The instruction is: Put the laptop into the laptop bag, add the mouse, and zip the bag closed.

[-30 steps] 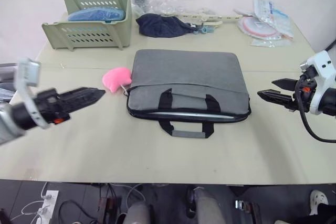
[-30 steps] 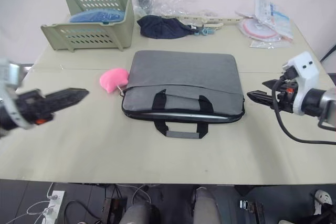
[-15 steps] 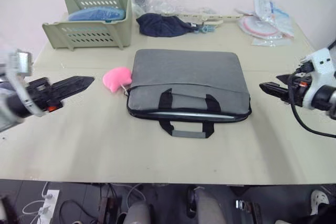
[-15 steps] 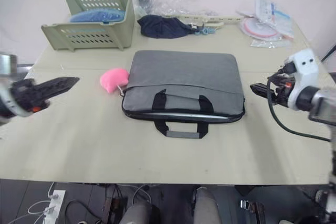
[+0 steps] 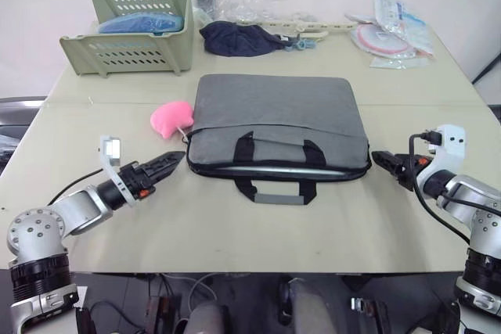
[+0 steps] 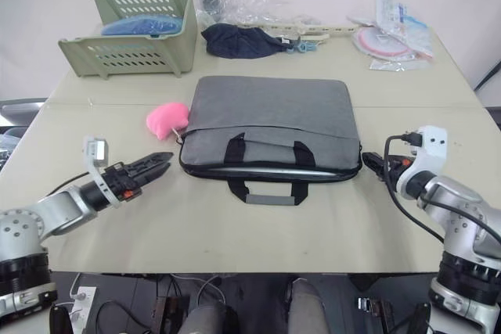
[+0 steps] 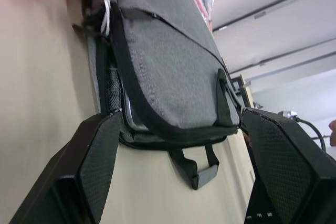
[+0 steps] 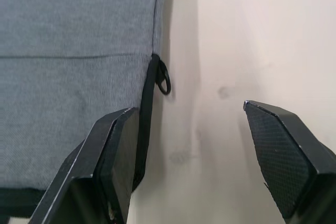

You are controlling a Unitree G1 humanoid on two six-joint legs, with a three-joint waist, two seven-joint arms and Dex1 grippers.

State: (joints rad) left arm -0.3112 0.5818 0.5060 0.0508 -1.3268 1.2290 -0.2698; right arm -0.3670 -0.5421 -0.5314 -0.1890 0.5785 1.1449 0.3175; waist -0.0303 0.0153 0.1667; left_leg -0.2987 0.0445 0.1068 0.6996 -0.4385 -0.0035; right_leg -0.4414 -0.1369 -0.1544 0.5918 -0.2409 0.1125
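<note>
No readable writing or brand shows on any item. Your left gripper [image 5: 174, 159] lies low over the table [image 5: 235, 232], its fingers spread wide and empty, its tips just beside the near left corner of the laptop bag [image 5: 278, 119]. Your right gripper [image 8: 189, 145] is likewise spread and empty, at the bag's right edge beside a small black ring [image 8: 164, 81]. The laptop [image 5: 282, 170] shows as a silver edge inside the bag's unzipped mouth.

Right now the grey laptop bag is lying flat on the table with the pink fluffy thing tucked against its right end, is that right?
Not quite. The laptop bag does lie flat on the table, but the pink fluffy thing sits against its left end, not its right. The left eye view shows it beside the bag's left edge, just beyond the left gripper.
</note>
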